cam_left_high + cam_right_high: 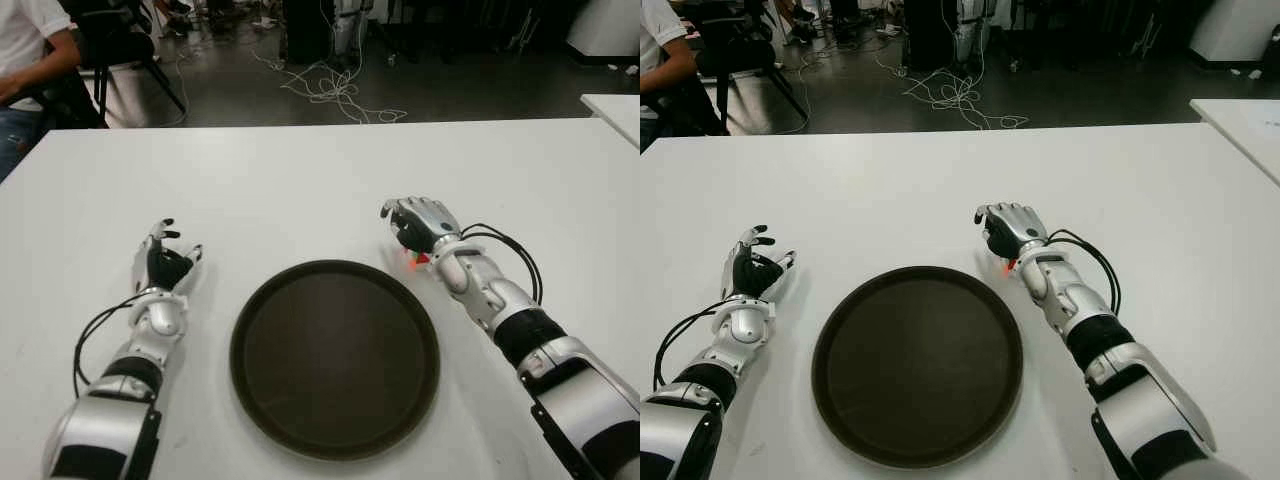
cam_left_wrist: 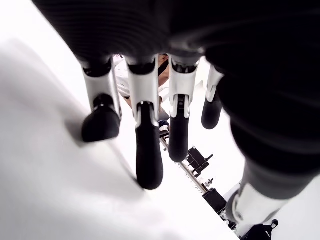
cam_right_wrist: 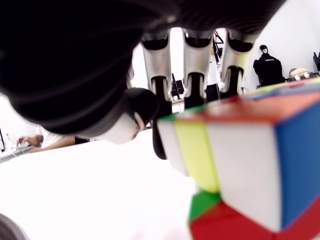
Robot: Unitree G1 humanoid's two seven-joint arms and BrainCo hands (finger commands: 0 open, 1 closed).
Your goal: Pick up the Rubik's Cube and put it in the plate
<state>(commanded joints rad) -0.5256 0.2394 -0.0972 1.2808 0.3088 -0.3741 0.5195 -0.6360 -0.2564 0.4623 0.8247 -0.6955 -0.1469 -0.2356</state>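
The Rubik's Cube (image 3: pixel 250 150) sits on the white table (image 1: pixel 300 190) under my right hand (image 1: pixel 415 225), just beyond the upper right rim of the dark round plate (image 1: pixel 335 355). From the head views only a red and green corner of the cube (image 1: pixel 418 258) shows below the palm. In the right wrist view the fingers (image 3: pixel 196 75) hang down over the cube's far side and the thumb (image 3: pixel 135 112) is left of the cube. My left hand (image 1: pixel 165 262) shows left of the plate, fingers relaxed and empty.
A second white table corner (image 1: pixel 615 105) shows at the far right. A person (image 1: pixel 25 60) sits beyond the table's far left edge beside a chair. Cables (image 1: pixel 330 90) lie on the floor behind the table.
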